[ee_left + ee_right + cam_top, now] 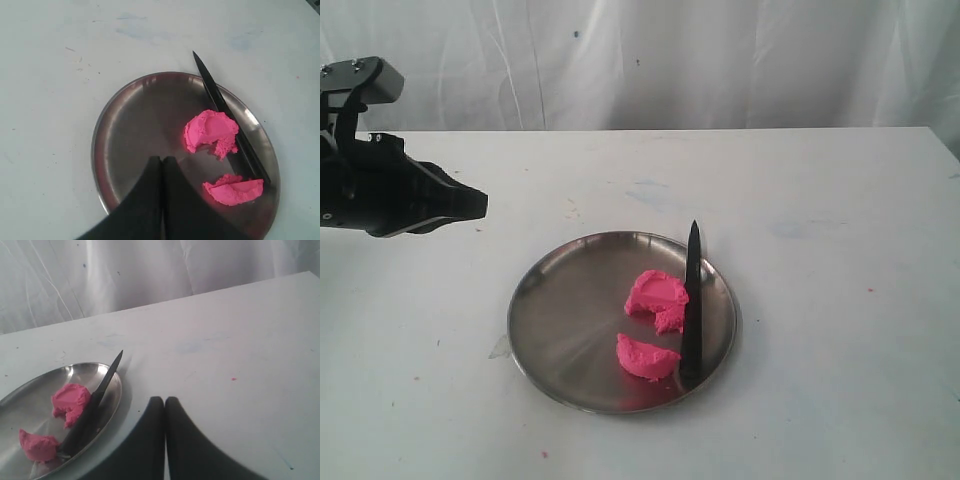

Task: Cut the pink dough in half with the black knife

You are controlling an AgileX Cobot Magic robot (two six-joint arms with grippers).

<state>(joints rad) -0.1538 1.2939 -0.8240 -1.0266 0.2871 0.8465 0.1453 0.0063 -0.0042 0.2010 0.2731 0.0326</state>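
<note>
The pink dough lies in two chunks on a round metal plate (555, 300): a larger chunk (656, 296) and a smaller one (646, 357) nearer the front. The black knife (692, 300) rests across the plate's right side, its tip past the far rim, just right of both chunks. The same chunks (211, 131) (234, 189) and knife (227, 117) show in the left wrist view. My left gripper (470, 203) hovers left of the plate, shut and empty. My right gripper (164, 401) is shut and empty, above bare table beside the plate (112, 395).
A white table (820, 200) carries the plate, with a white curtain (670, 60) behind it. Tiny pink crumbs (233, 378) dot the tabletop. The right arm is outside the exterior view.
</note>
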